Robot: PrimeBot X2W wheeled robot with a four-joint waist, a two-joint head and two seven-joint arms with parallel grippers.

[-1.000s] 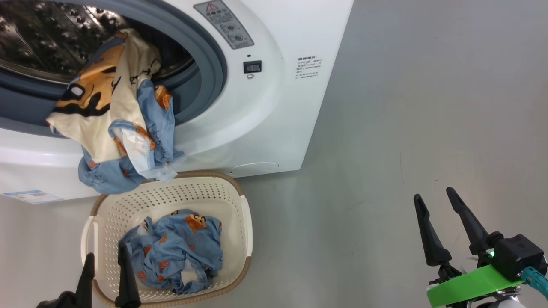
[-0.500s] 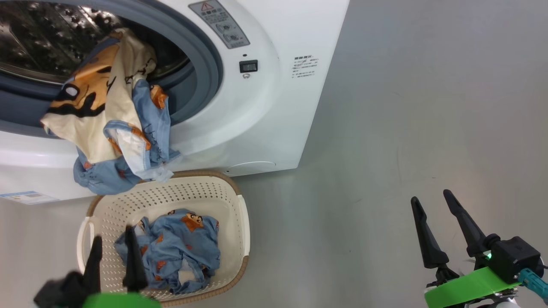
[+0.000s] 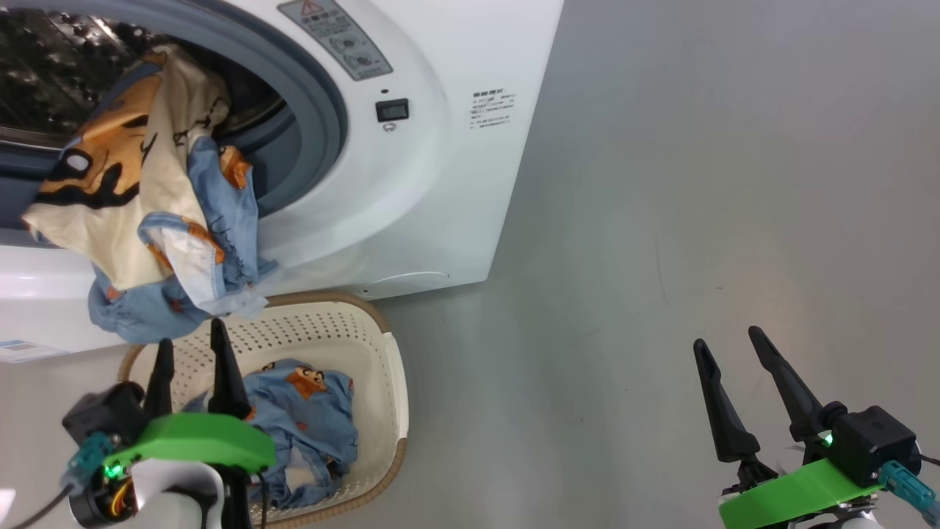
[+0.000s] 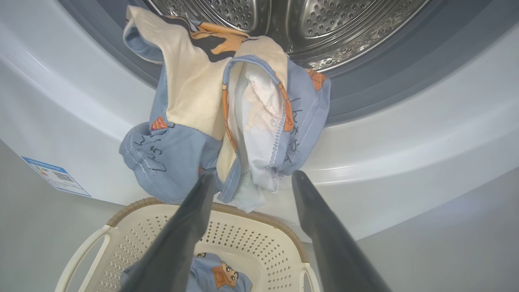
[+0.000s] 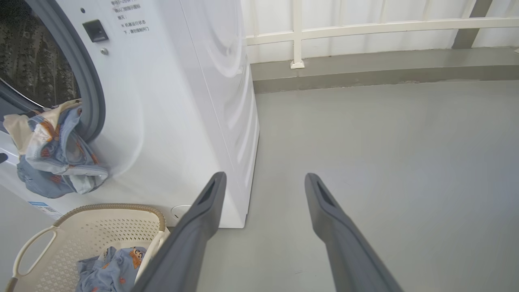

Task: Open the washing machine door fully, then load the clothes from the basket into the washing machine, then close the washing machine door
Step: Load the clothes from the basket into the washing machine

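Left gripper [image 3: 191, 334] fingers spread, empty, over near-left end of small oval cream-white perforated plastic basket [image 3: 395, 382]. Tips just below cream-yellow and blue printed cloth bundle [image 3: 147, 220], draped half out over grey rubber gasket [image 3: 323, 125] of big white front-loading washing machine [image 3: 440, 184]. Drum mouth exposed: door opening judged done. To do: push bundle in, load crumpled blue printed garment [image 3: 301, 400] from basket, shut door. Right gripper [image 3: 725, 338] fingers spread, empty, over grey floor [image 3: 661, 220], well right.

washing machine [image 3: 440, 184] cropped at head view's top and left edges, basket [image 3: 395, 382] near end hidden behind left gripper [image 3: 192, 332], blue cloth [image 3: 308, 411] inside part-covered, warning sticker [image 3: 334, 37] print too small to read, blue label [image 3: 18, 350] cut by left edge
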